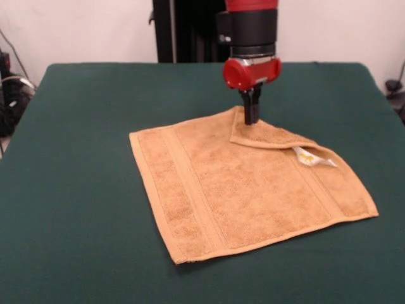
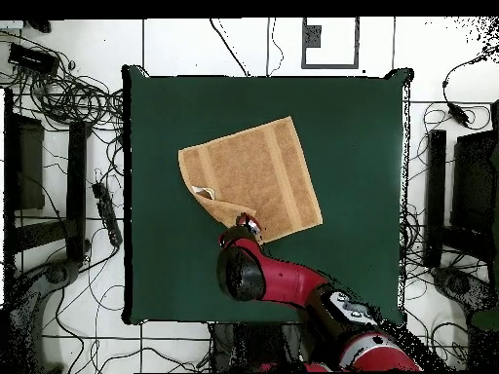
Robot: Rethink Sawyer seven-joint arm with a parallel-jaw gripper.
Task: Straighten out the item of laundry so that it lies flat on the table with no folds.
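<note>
Front view: my gripper (image 1: 252,116) points down at a slight tilt w/ its black fingers drawn together, tips above the towel (image 1: 247,190) at its far corner. I can't tell for sure whether fabric sits between the tips. That far corner is folded over onto the towel's top, a flap running from my tips toward the pic's right. A small white care tag (image 1: 311,158) pokes out from under the flap's right end. Rest of the towel lies flat, border bands showing along the left & right sides. It sits roughly mid-table (image 1: 76,190), turned slightly to the edges. Overhead view: my arm (image 2: 292,287) reaches in from the bottom, wrist over the towel's (image 2: 255,175) near corner; tag (image 2: 202,192) shows at the fold's left end.
</note>
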